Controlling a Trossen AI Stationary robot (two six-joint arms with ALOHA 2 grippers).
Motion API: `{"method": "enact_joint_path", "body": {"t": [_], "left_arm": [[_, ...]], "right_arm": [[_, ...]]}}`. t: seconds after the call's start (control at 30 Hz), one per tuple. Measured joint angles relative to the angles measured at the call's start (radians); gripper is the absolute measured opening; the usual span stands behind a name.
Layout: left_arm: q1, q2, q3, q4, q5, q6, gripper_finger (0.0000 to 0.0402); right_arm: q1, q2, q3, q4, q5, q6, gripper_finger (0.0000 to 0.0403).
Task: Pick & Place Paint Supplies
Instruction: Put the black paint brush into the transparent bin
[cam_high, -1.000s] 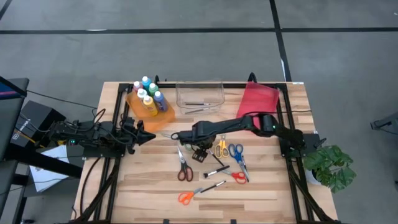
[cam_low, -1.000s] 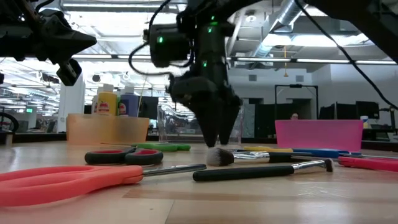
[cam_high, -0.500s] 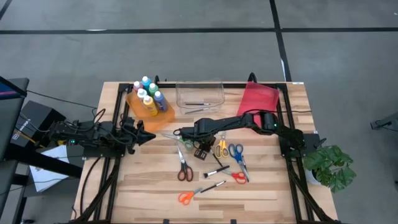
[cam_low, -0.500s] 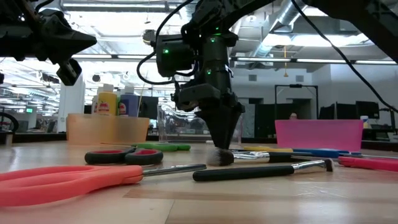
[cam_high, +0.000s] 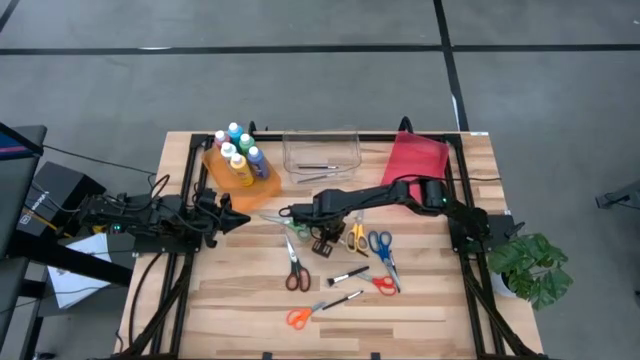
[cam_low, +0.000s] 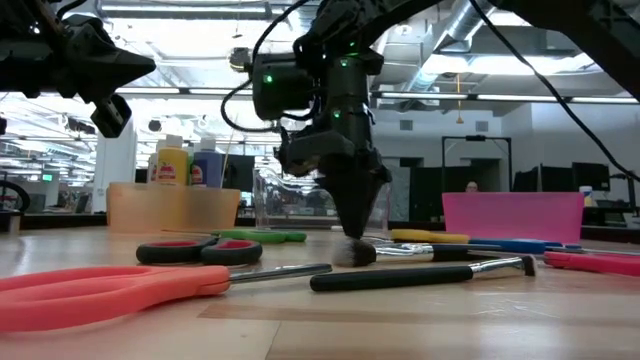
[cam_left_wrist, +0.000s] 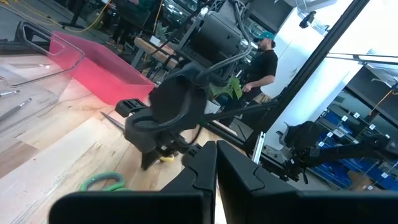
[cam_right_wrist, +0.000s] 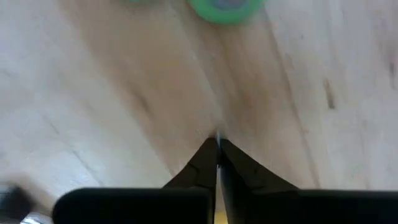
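**A:** From above, what is there, biggest first?

**B:** A pale wooden slatted worktop (cam_high: 420, 300). The left arm lies low at its left edge, its left gripper (cam_high: 240, 218) pointing inward, jaws pressed together with nothing in them. The right arm reaches across from the right. Its right gripper (cam_high: 322, 243) is at the centre, tips down on the wood.

**A:** And those jaws?

**B:** Closed to a point. The right wrist view shows the tips meeting over bare wood grain, with a green scissor handle (cam_right_wrist: 225, 9) just beyond. The level view adds what that hides: the tips stand well behind the bristle head of a dark-handled paintbrush (cam_low: 430, 252). They do not pinch it.

**A:** Containers?

**B:** Three along the far edge: an orange plastic bin (cam_high: 262, 182) on the left, a clear plastic bin (cam_high: 320, 150) in the middle, and a red plastic bin (cam_high: 415, 160) tilted on the right.

**A:** The supplies?

**B:** There are six scissors loose on the wood, with dark red (cam_high: 294, 272), orange (cam_high: 300, 317), yellow (cam_high: 356, 237), blue (cam_high: 381, 246), red (cam_high: 385, 285) and green handles. The small paint bottles (cam_high: 240, 165) stand upright in the orange bin, and I count six. Two brushes lie near the centre, and thin brushes (cam_high: 318, 168) lie in the clear bin.

**A:** Anything only the left wrist view gives?

**B:** A person (cam_left_wrist: 261, 62) standing in the room beyond.
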Motion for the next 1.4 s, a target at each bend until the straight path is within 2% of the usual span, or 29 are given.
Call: {"method": "enact_joint_path", "body": {"t": [0.23, 0.53, 0.77, 0.9, 1.13, 1.4], "left_arm": [[0.000, 0.000, 0.000, 0.000, 0.000, 0.000, 0.0006], [0.000, 0.000, 0.000, 0.000, 0.000, 0.000, 0.0006], [0.000, 0.000, 0.000, 0.001, 0.000, 0.000, 0.0006], [0.000, 0.000, 0.000, 0.001, 0.000, 0.000, 0.0006], [0.000, 0.000, 0.000, -0.005, 0.002, 0.000, 0.0006], [0.000, 0.000, 0.001, -0.009, 0.002, 0.000, 0.0006]], "right_arm": [[0.004, -0.178, 0.005, 0.009, 0.006, 0.028, 0.0001], [0.008, -0.420, 0.006, 0.102, 0.045, 0.069, 0.0001], [0.025, -0.600, 0.006, 0.277, 0.048, -0.042, 0.0000], [0.022, -0.684, 0.006, 0.321, 0.046, -0.108, 0.0000], [-0.002, -0.768, 0.008, 0.354, 0.050, -0.240, 0.0000], [-0.088, -0.766, 0.007, 0.348, 0.099, -0.407, 0.0000]]}}
